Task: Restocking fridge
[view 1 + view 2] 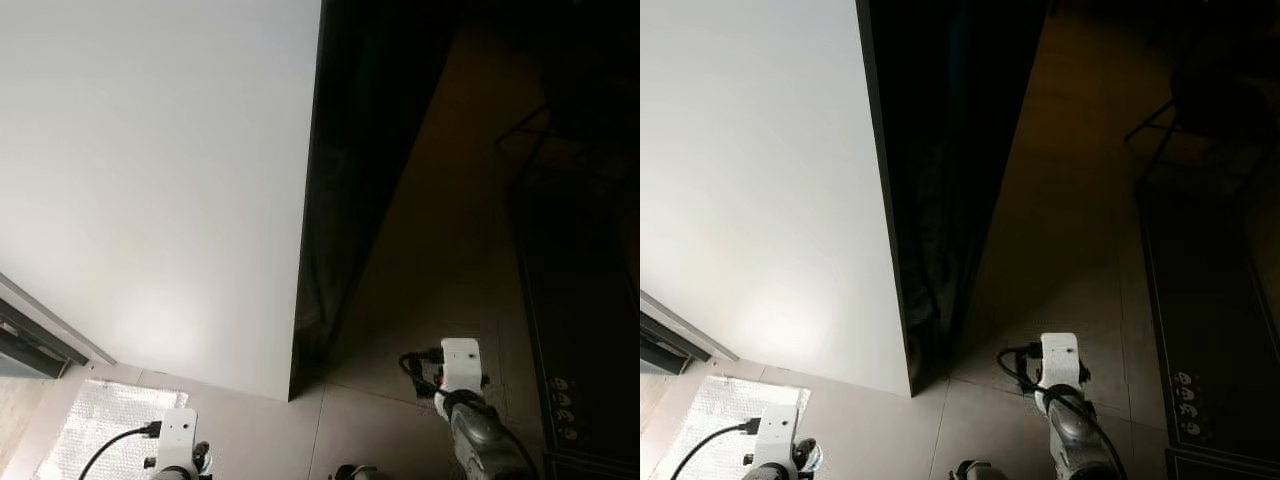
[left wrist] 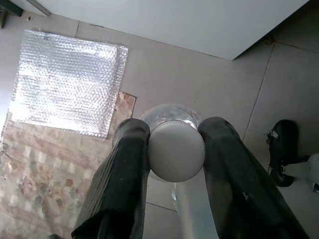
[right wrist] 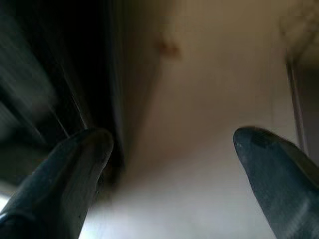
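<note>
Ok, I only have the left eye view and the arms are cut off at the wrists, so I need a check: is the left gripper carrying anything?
Observer: Yes. In the left wrist view the left gripper is shut on a clear bottle, with its fingers on either side of the white cap.
Operator: And the right one?
Observer: The right gripper is open, with nothing between its fingers.
Operator: What is under the bottle?
Observer: Tiled floor, with a sheet of bubble wrap lying beside it.
</note>
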